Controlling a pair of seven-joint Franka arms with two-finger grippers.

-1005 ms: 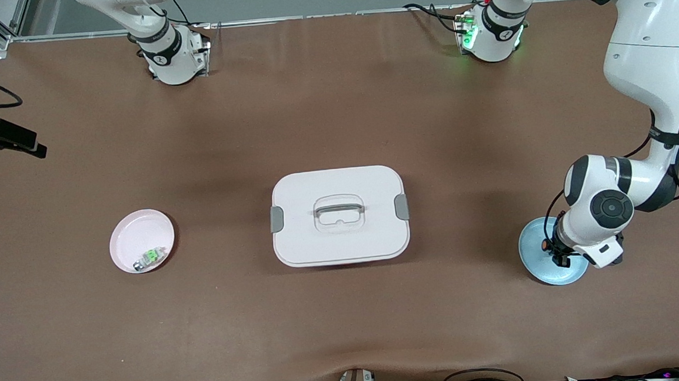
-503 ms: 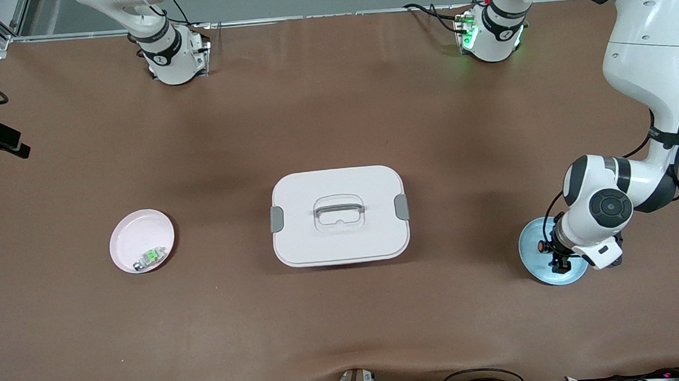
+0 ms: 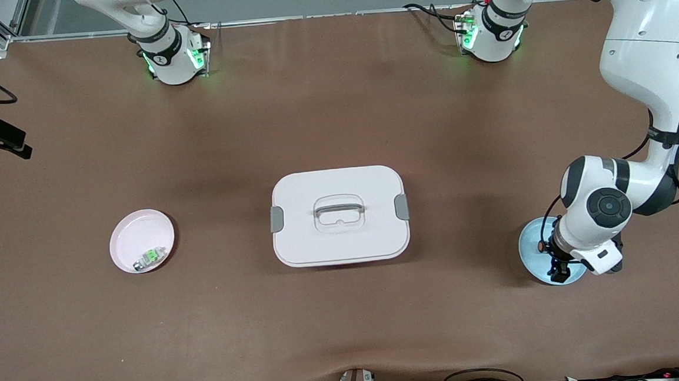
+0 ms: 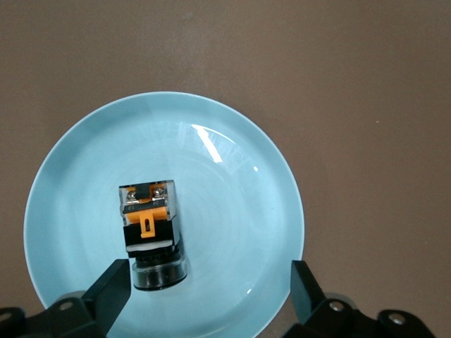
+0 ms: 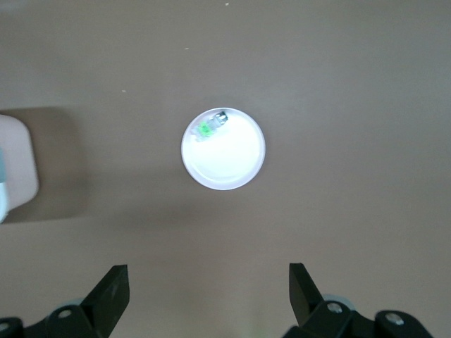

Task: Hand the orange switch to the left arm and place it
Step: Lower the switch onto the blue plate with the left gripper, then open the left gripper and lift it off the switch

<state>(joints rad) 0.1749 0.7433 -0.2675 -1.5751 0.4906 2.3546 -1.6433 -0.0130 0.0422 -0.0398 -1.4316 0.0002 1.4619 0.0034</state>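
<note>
At the right arm's end of the table you see a pink plate [image 3: 141, 241] holding a small green-and-silver component [image 3: 150, 258]; the right gripper [image 5: 208, 296] hangs high above it, fingers spread wide and empty. The white box [image 3: 339, 214] sits mid-table, between the two plates. At the left arm's end, your left gripper [image 4: 210, 292] hovers over the blue plate [image 4: 70, 183], fingers open; the orange switch [image 4: 151, 232] lies on that plate between them, just beside one finger [image 4: 109, 292], ungripped. The table [image 3: 334, 108] is covered in plain brown; cables trail along its near edge.
</note>
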